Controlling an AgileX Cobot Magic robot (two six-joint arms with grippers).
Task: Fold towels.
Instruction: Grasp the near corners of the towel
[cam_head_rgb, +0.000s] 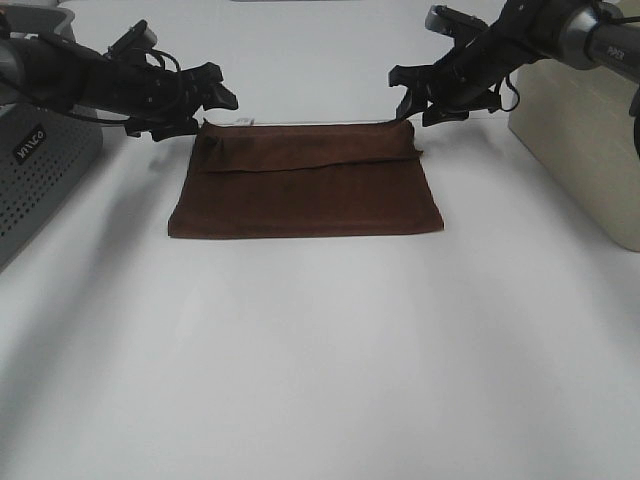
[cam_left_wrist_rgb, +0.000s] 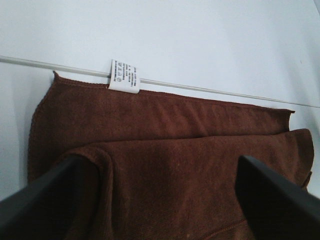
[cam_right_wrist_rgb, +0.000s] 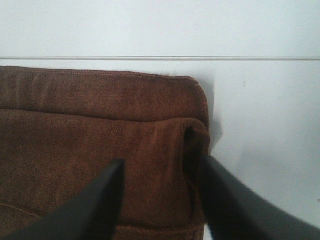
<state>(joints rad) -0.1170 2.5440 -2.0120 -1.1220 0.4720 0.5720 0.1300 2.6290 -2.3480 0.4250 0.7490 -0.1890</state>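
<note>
The dark reddish-brown towel (cam_head_rgb: 305, 185) lies folded flat on the white table (cam_head_rgb: 320, 350), its upper layer ending a little short of the far edge. Its white tag (cam_head_rgb: 243, 121) sticks out at the far left corner. My left gripper (cam_head_rgb: 210, 112) is open just over that corner. In the left wrist view the left gripper (cam_left_wrist_rgb: 162, 162) straddles the towel (cam_left_wrist_rgb: 175, 125) below the tag (cam_left_wrist_rgb: 124, 76). My right gripper (cam_head_rgb: 412, 102) is open over the far right corner. In the right wrist view the right gripper (cam_right_wrist_rgb: 161, 161) stands over the towel's (cam_right_wrist_rgb: 100, 125) folded edge.
A grey perforated box (cam_head_rgb: 30, 170) stands at the left edge of the table. A beige box (cam_head_rgb: 580, 130) stands at the right. A thin seam (cam_left_wrist_rgb: 225, 92) runs across the table just behind the towel.
</note>
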